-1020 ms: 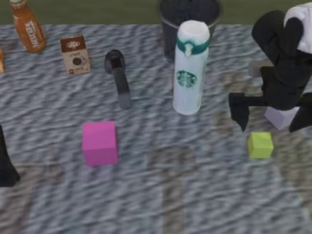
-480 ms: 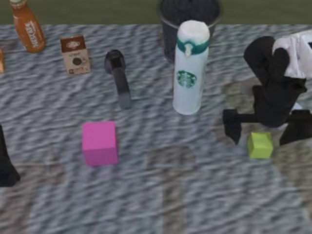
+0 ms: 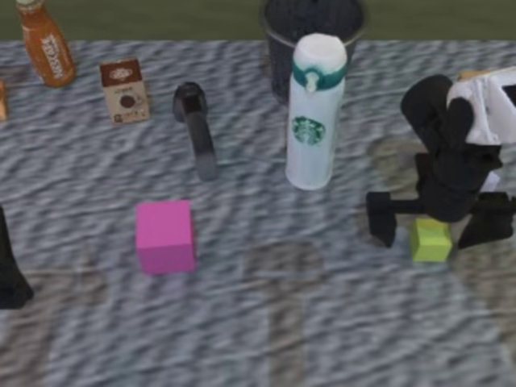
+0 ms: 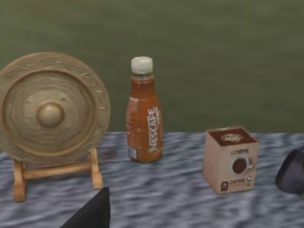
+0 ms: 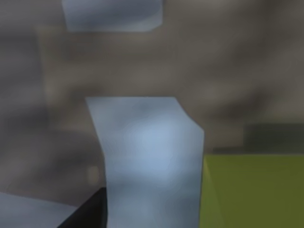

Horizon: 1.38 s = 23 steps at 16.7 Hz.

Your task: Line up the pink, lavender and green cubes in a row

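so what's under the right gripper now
The right gripper hangs with open jaws over the green cube, whose far edge it covers. The lavender cube sits beside it, mostly hidden from above, with only a corner showing in the top view.

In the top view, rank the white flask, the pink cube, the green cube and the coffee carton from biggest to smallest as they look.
1. White flask
2. Pink cube
3. Coffee carton
4. Green cube, partly covered by the right hand, so its full size is unsure, though it looks smallest.
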Available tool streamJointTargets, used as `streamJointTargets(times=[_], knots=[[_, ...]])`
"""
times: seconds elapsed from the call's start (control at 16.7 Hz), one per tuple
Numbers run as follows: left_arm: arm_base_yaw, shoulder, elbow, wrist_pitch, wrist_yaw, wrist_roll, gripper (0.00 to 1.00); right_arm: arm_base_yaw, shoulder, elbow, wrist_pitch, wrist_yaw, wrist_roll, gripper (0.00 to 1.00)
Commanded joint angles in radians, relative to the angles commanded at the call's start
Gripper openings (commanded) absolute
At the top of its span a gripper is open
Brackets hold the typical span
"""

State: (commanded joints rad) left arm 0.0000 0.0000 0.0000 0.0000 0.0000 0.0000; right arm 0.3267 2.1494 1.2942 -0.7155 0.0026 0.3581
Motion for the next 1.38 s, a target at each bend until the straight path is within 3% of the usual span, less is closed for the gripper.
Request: streamJointTargets(times=[0.78, 1.38], knots=[[0.0, 0.0, 0.0, 0.0, 0.0, 0.0, 1.0, 0.0, 0.0, 0.0, 0.0, 0.0, 0.0, 0.02], [0.0, 0.0, 0.0, 0.0, 0.0, 0.0, 1.0, -0.002, -0.04, 0.016, -0.022, 0.012, -0.006, 0.0]])
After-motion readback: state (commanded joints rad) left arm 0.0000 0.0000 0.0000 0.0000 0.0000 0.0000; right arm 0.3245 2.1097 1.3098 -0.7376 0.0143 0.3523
